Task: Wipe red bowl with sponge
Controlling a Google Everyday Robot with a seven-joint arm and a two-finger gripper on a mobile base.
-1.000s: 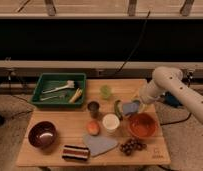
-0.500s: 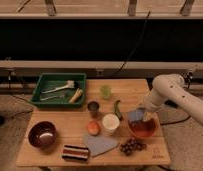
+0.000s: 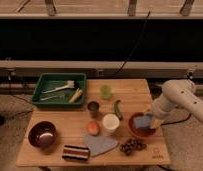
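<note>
Wooden table (image 3: 140, 95), slatted top, matte. The red bowl (image 3: 137, 132) sits at the right front of it, round, shallow and glossy. The sponge (image 3: 141, 121), a small blue-grey block, is held over the bowl. The gripper (image 3: 151, 120) is down over the bowl's right half, fingers closed on the sponge's right edge; the white arm (image 3: 177, 95) reaches in from the right, clear of the other items. Crowding the bowl: a white cup (image 3: 111, 123) just to its left, a curved green vegetable (image 3: 117, 108) behind-left, and a dark cluster of grapes (image 3: 132, 146) just in front (none touches the bowl, as far as can be seen). Further left: a small orange fruit (image 3: 93, 128), a dark metal cup (image 3: 93, 107), a flat grey-blue cloth (image 3: 101, 145), a striped block (image 3: 76, 152), and a maroon bowl (image 3: 32, 134). A green plastic tray (image 3: 59, 76) at rear left holds utensils.
</note>
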